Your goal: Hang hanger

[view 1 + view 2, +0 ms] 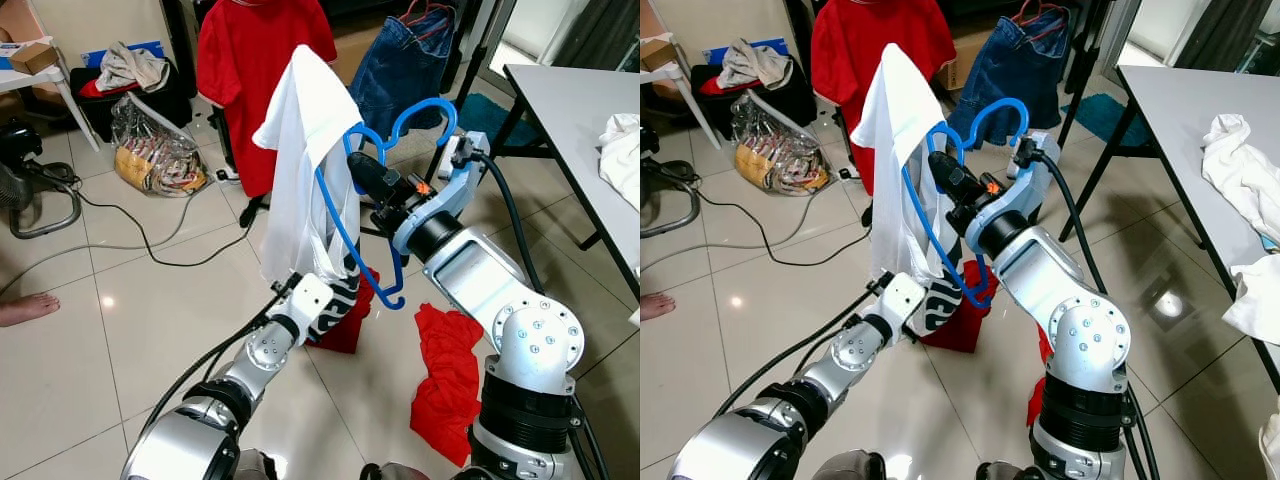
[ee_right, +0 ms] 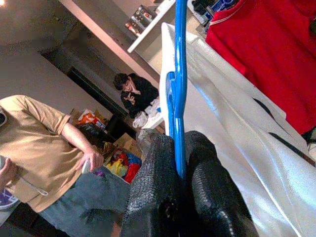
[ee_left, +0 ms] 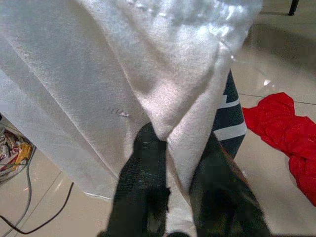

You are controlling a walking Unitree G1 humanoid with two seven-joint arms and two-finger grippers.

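Observation:
A blue plastic hanger [image 1: 400, 130] carries a white shirt [image 1: 300, 180] draped over one shoulder. My right gripper [image 1: 362, 172] is shut on the hanger's bar [image 2: 177, 118], holding it up in front of me. My left gripper [image 1: 335, 290] is shut on the white shirt's lower cloth [image 3: 168, 123], which has black and white stripes near the hem. Behind them a red shirt [image 1: 250, 60] and blue jeans [image 1: 400, 65] hang on a rack.
Red cloth [image 1: 445, 370] lies on the tiled floor by my right arm. A grey table [image 1: 580, 110] with white laundry stands on the right. A plastic bag [image 1: 155, 155], cables and a fan [image 1: 30, 185] sit on the left. A bare foot [image 1: 25, 308] shows at far left; a person [image 2: 44, 148] stands nearby.

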